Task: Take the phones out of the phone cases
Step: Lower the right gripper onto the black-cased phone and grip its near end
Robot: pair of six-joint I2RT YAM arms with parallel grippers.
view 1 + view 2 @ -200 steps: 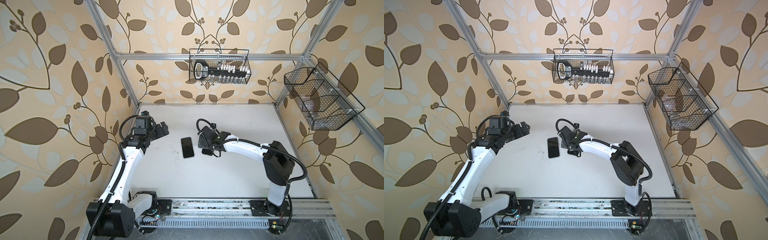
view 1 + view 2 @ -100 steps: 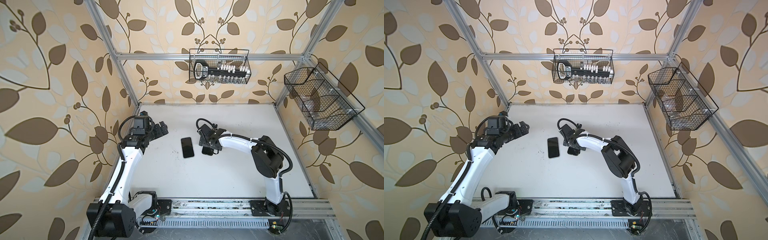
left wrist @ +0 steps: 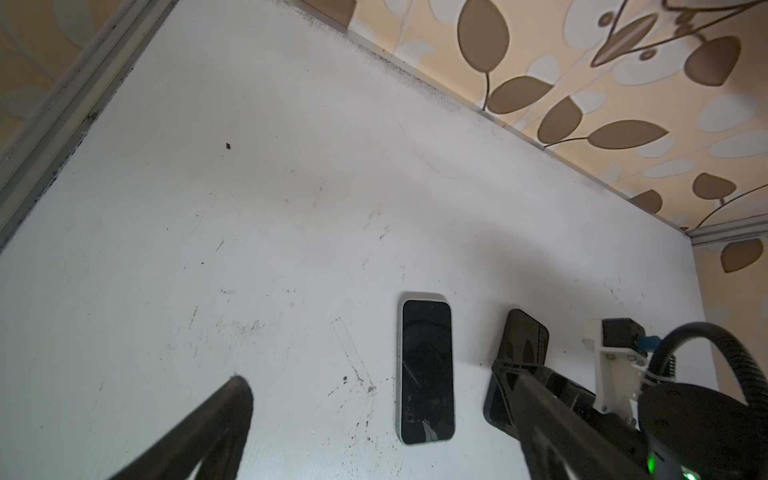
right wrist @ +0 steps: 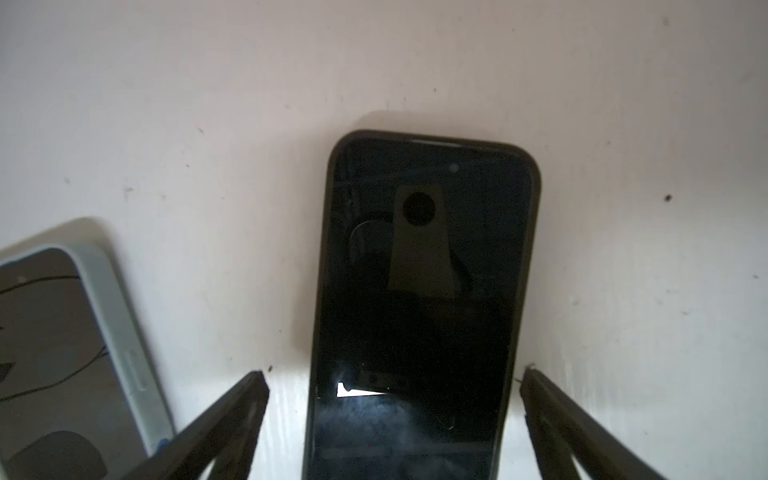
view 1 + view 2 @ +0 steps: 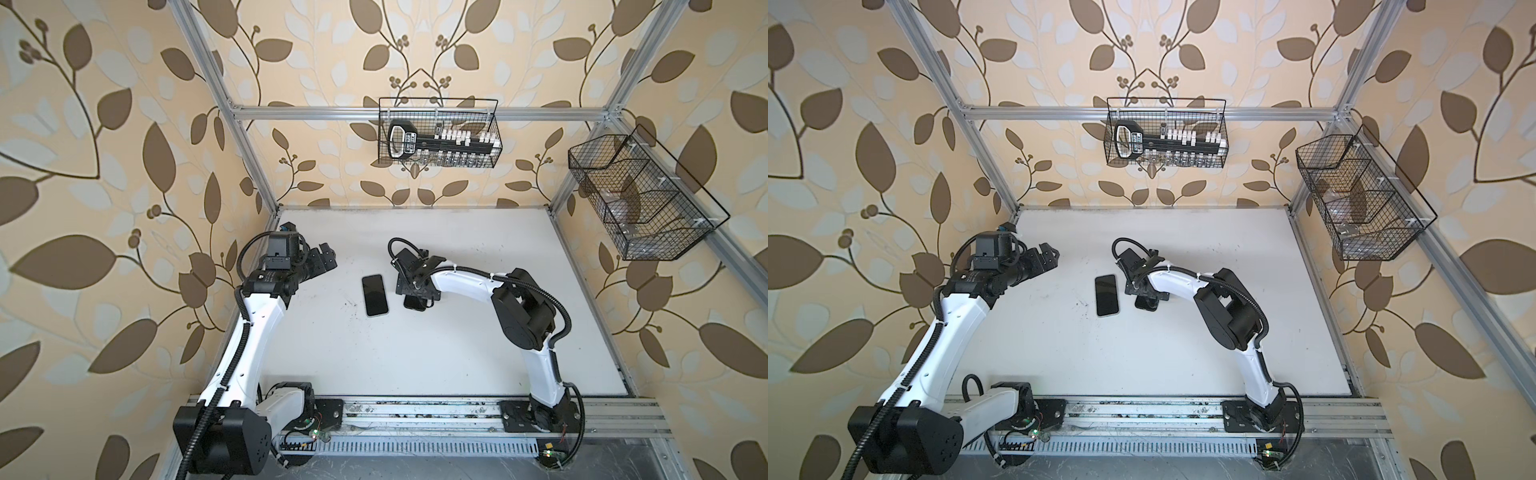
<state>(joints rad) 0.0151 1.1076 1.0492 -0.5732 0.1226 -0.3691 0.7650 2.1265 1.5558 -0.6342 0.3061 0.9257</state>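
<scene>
A phone with a dark screen in a black case (image 4: 424, 270) lies flat on the white table (image 5: 415, 365). My right gripper (image 4: 394, 374) stands open right over its near end, one finger on each side and both apart from its edges. In both top views that gripper (image 5: 417, 286) (image 5: 1144, 291) covers most of the black phone (image 5: 414, 306) (image 5: 1146, 306). Just to its left lies a second phone in a pale grey case (image 5: 374, 295) (image 5: 1106, 295) (image 3: 426, 370) (image 4: 70, 353), screen up. My left gripper (image 5: 326, 257) (image 5: 1048, 255) (image 3: 372, 376) hangs open and empty, off to the left.
A wire basket (image 5: 440, 133) with a black tool hangs on the back wall. Another wire basket (image 5: 640, 199) hangs on the right wall. Aluminium frame posts stand at the table's corners, and a rail (image 5: 415, 415) runs along the front edge.
The right arm's elbow has swung in to the left while its gripper stays over the black phone. The left arm has not moved.
</scene>
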